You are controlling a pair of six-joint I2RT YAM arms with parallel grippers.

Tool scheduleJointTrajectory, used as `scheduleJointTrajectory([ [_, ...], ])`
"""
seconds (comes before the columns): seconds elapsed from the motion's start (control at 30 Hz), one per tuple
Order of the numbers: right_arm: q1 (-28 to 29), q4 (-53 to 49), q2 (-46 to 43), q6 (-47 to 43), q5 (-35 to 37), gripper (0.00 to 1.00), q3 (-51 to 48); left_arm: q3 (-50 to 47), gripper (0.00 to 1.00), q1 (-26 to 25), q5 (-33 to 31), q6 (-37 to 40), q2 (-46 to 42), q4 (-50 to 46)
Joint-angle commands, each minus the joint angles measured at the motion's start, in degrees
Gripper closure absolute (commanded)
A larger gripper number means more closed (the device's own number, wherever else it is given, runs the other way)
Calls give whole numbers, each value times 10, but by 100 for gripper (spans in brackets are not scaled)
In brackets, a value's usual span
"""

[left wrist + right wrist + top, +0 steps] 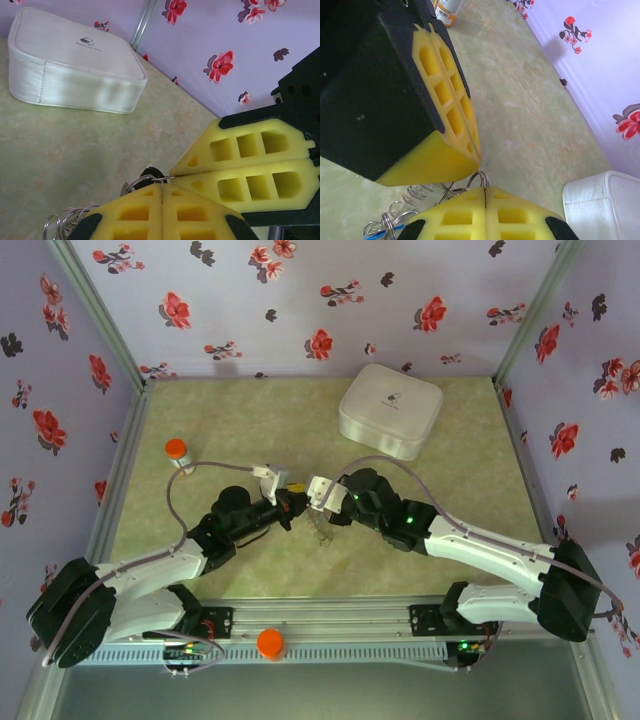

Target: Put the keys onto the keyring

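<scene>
Left gripper (pixel 293 502) and right gripper (pixel 316 498) meet tip to tip above the green table (pixel 220 430), both with their yellow pads pressed together. Each nips the keyring (pixel 417 192) by its thin wire end, and its silvery coils trail just beneath, with a blue key (pixel 377 234) among them. The white box (pixel 390 410) sits well behind.

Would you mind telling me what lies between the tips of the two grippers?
A thin silver ring sits where the left gripper and right gripper meet, clearest in the right wrist view.
</scene>
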Motion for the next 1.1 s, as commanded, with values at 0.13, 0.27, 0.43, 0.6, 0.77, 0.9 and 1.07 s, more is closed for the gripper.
scheduleJointTrajectory([
  [0.13, 4, -28, -23, 3, 3, 100, -1, 22, 100, -3, -2, 11, -6, 25],
  [0.27, 4, -26, -26, 7, -22, 100, -5, 23, 100, -3, -2, 10, -4, 28],
  [0.43, 3, -25, -18, 7, -28, 100, -1, 21, 100, -3, -1, 10, -6, 29],
  [0.6, 4, -21, -9, 11, -8, 100, 4, 22, 100, -3, 0, 8, -5, 32],
  [0.77, 3, -12, -7, 13, 5, 100, 2, 21, 100, -3, 4, 9, -7, 32],
  [0.9, 3, -6, -11, 13, 15, 100, -1, 20, 100, -3, 4, 7, -7, 33],
  [1.07, 3, -9, -10, 16, 1, 100, 0, 19, 100, -3, 4, 4, -5, 41],
])
